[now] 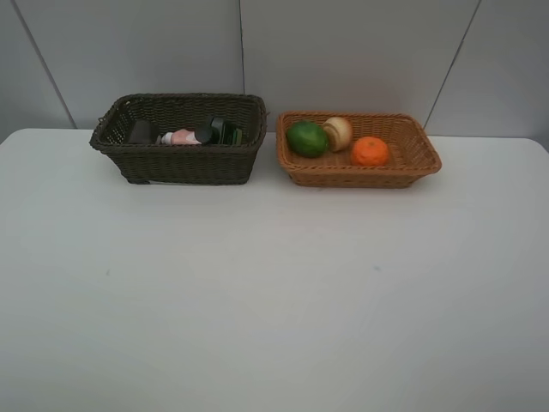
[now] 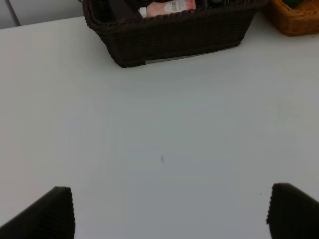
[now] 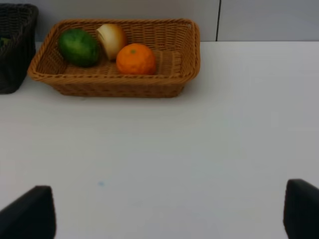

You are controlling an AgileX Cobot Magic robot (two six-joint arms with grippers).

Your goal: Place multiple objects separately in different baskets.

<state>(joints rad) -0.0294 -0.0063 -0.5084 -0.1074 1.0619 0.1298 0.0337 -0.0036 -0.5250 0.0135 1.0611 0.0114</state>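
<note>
Exterior high view makes this look pretty much finished: the dark basket [image 1: 178, 137] on the left holds the pink bottle [image 1: 180, 136], a dark green pump bottle [image 1: 219, 130] and a dark cup-like thing [image 1: 140, 131] at its far left end, though that one is too shadowed to make out well. The tan basket [image 1: 358, 148] just beside it holds the green fruit [image 1: 307, 137], the pale round fruit [image 1: 338, 132] and the orange [image 1: 371, 151]. Nothing is loose on the counter [image 1: 274, 292]. Both arms sit back from the baskets; the left tool [image 2: 169, 211] and right tool [image 3: 169, 211] each hang wide open over bare counter, holding nothing. Judging by that, sorting looks done, with nothing left to pick up.
</note>
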